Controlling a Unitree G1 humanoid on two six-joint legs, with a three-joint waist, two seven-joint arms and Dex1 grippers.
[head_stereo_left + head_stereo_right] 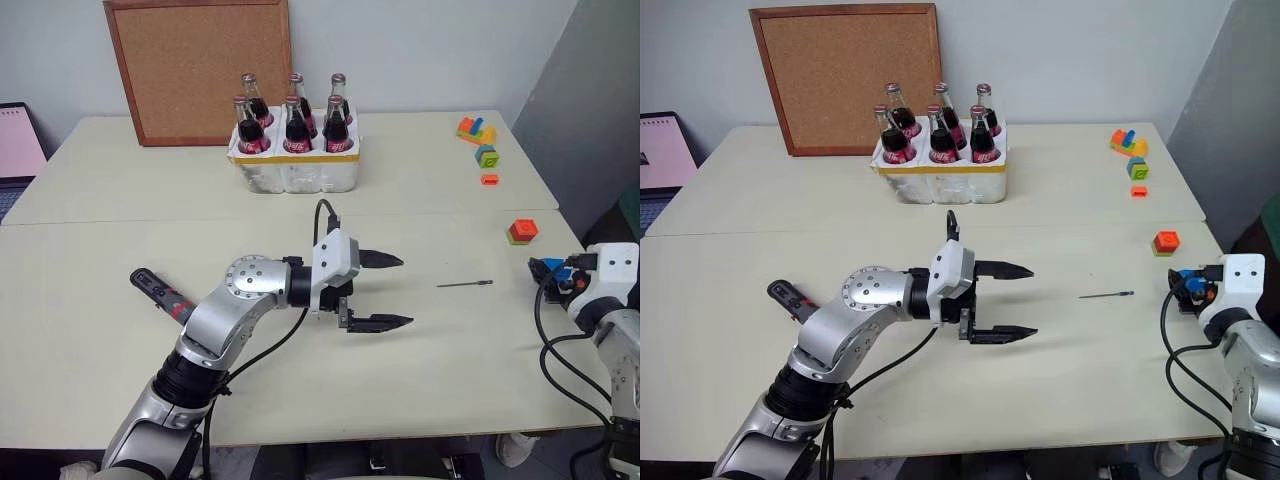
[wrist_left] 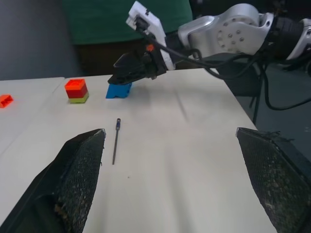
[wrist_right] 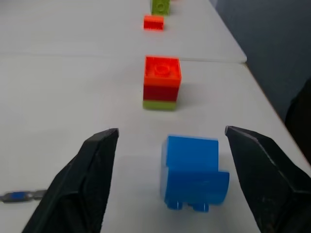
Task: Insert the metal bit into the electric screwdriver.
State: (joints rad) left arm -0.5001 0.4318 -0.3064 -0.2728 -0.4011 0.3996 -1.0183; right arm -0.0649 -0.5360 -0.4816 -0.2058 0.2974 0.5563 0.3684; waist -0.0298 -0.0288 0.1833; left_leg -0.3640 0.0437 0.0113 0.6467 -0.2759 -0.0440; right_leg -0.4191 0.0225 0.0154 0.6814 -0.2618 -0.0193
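Soft, even room light is washing over the pale cream table (image 1: 120, 330), casting only faint shadows. The black textured gripper fingers (image 2: 73, 179) are blurring at six o'clock up close, while the head views are staying sharp.

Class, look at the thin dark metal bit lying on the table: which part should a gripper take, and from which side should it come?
Grip the thin dark metal bit near its middle, coming from above with the fingers straddling it across its length. It lies flat on the pale table with bare surface all round, so probably only a top-down pinch gets both fingers beside so thin a rod.
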